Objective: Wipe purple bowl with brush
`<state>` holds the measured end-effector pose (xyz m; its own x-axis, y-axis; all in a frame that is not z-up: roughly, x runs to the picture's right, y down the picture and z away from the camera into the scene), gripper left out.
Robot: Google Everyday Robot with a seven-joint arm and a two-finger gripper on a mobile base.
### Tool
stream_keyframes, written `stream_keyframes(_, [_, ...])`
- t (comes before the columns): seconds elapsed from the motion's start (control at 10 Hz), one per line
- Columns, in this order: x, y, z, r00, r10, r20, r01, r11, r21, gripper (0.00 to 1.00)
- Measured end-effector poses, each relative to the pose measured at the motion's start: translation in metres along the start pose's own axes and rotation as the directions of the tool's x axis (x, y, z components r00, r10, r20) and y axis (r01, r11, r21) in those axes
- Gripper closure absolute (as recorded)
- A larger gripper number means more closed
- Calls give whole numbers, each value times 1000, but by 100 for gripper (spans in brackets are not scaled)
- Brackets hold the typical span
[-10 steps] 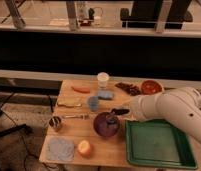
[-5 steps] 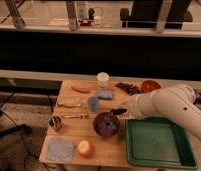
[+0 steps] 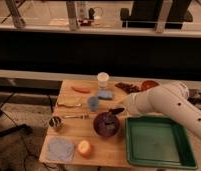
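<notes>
Writing: no brand or label can be read on anything.
Bowls: two; the round, deep, dark purple bowl near the middle of the table, just left of the green plastic tray, and a small orange-red bowl at the back.
Cups: two; a white paper cup and a blue cup.
Gripper: the white arm's dark gripper sits over the purple bowl.
Fingers: cannot tell how far open.
Brush: a small dark brush at the gripper, above the bowl.

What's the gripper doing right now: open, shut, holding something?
Gripper: just above the purple bowl, next to the green tray; what it holds cannot be told.
</notes>
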<state>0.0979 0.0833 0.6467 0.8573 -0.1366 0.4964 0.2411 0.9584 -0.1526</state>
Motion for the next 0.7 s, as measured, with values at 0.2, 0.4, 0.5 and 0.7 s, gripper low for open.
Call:
stream_keyframes(0.2, [-3, -4, 5, 1000, -18, 6, 18, 1000, -4, 100])
stream_keyframes(0.4, [-10, -10, 9, 999, -45, 9, 45, 999, -2, 100])
stream_keyframes(0.5, [-14, -12, 12, 998, -59, 11, 59, 998, -1, 100])
stream_keyframes(0.7, [-30, -19, 20, 995, -102, 21, 103, 995, 0, 100])
